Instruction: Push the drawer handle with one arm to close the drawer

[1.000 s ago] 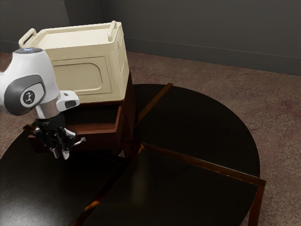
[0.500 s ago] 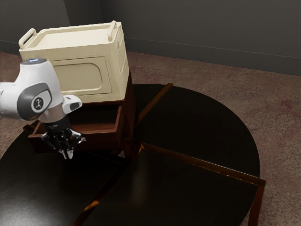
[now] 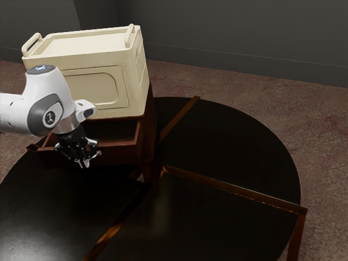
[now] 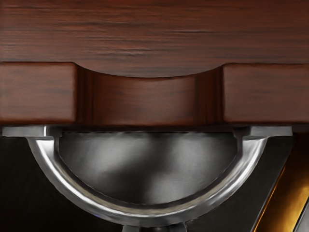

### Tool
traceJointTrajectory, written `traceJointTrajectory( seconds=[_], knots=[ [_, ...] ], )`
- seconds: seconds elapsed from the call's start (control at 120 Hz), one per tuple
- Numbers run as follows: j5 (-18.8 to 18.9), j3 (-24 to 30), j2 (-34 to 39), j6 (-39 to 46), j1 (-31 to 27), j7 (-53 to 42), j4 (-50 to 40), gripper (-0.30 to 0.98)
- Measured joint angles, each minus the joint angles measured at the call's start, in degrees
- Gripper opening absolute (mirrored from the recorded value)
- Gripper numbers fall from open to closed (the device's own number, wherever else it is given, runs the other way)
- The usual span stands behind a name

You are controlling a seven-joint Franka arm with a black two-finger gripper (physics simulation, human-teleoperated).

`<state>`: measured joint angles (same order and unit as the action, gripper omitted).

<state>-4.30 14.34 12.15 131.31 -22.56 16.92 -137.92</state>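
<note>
Drawer front [image 3: 118,156] and gripper [image 3: 84,163] have both shifted inward, so the push seems to be working. The fingers, brought narrowly together, stand at the outer curve of the handle [image 4: 154,217]; the drawer remains partly open beneath the cream box [image 3: 89,87], needing more steady pushing.

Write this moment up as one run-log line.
drawer: partly open | gripper: at the curved metal handle | cream box: atop cabinet | closing: not yet complete | next: likely push inward
</note>
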Motion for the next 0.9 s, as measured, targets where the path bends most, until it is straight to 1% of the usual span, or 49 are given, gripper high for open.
traceJointTrajectory(
  seconds=[0.317,0.467,0.708,0.9],
  knots=[
    [2.63,-2.0,-5.86,1.93,-0.22,1.0,6.03,-0.02],
    [4.62,-3.32,-8.23,2.48,-0.31,1.36,8.69,-0.02],
    [7.15,-3.55,-11.08,5.68,-0.43,1.75,10.87,-0.02],
    [7.93,-3.52,-12.87,7.71,-0.18,2.02,13.29,-0.02]
  ],
)
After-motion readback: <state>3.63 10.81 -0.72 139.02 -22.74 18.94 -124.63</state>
